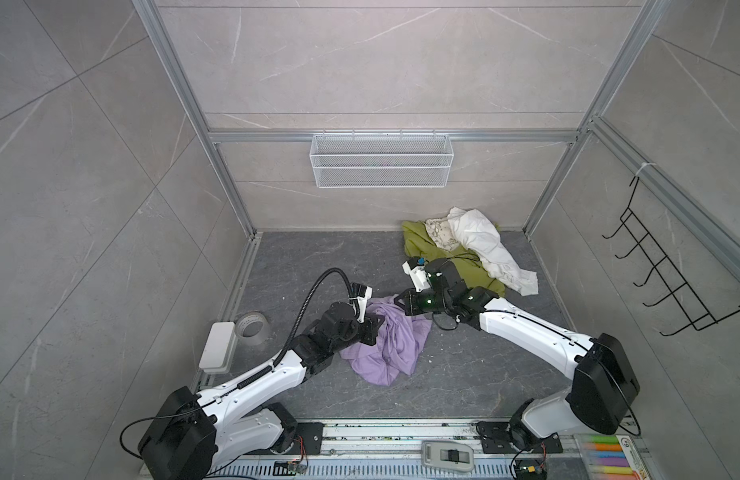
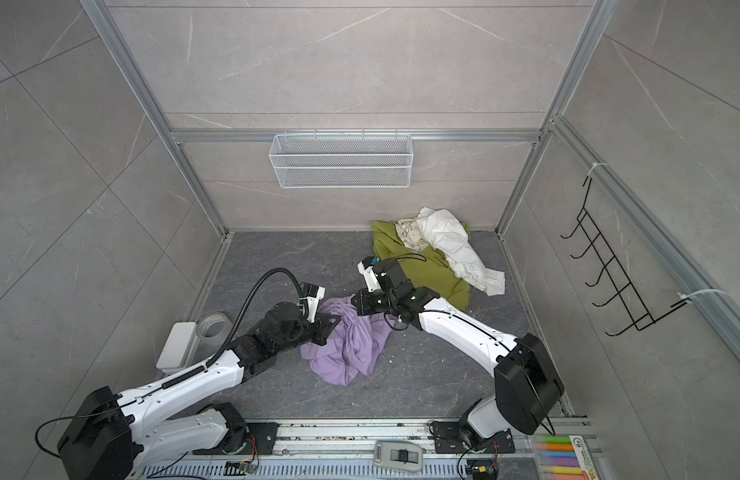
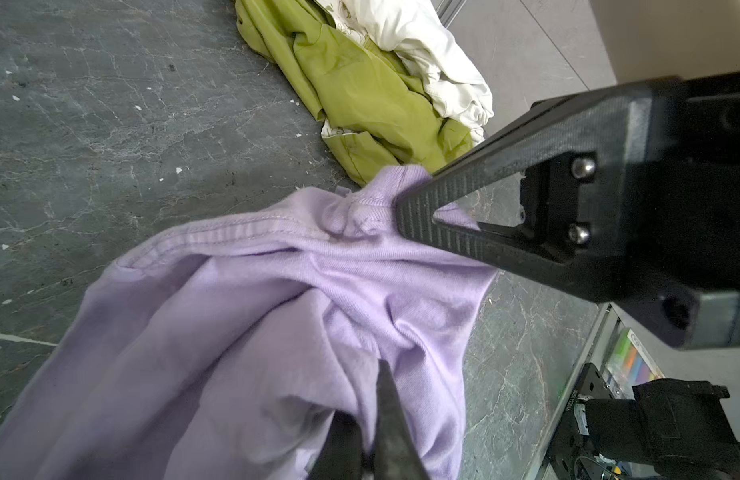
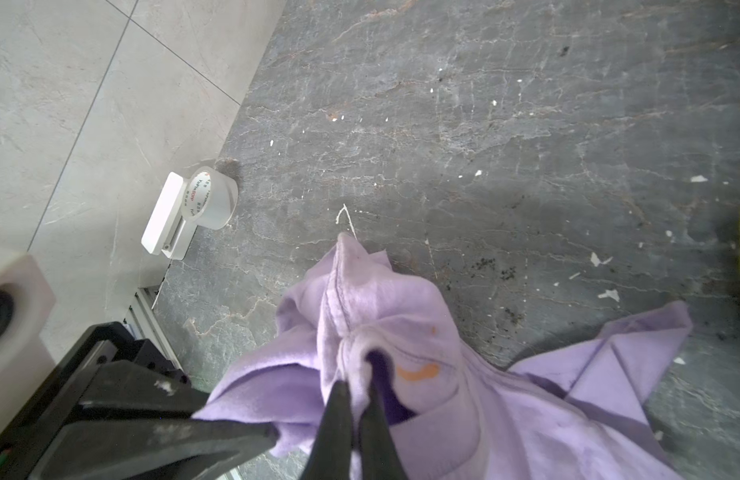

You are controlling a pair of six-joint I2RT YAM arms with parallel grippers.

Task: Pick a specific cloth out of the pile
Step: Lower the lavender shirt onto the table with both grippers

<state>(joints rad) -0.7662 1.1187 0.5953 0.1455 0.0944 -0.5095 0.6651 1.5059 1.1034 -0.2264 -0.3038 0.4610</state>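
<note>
The lavender cloth (image 1: 391, 345) lies crumpled on the dark floor in both top views, apart from the pile. My left gripper (image 1: 378, 322) is shut on a fold at its upper left; in the left wrist view the gripper (image 3: 366, 411) pinches lavender fabric (image 3: 277, 311). My right gripper (image 1: 397, 301) is shut on the cloth's top edge close by, and the right wrist view shows that gripper (image 4: 356, 382) clamped on a bunched fold (image 4: 464, 395). The pile (image 1: 443, 249) of olive-green and white cloth (image 1: 484, 245) sits at the back right corner.
A tape roll (image 1: 254, 328) and a white box (image 1: 216, 347) rest by the left wall. A white wire basket (image 1: 381, 160) hangs on the back wall and a black hook rack (image 1: 667, 266) on the right wall. A box of markers (image 1: 605, 457) lies at the front edge.
</note>
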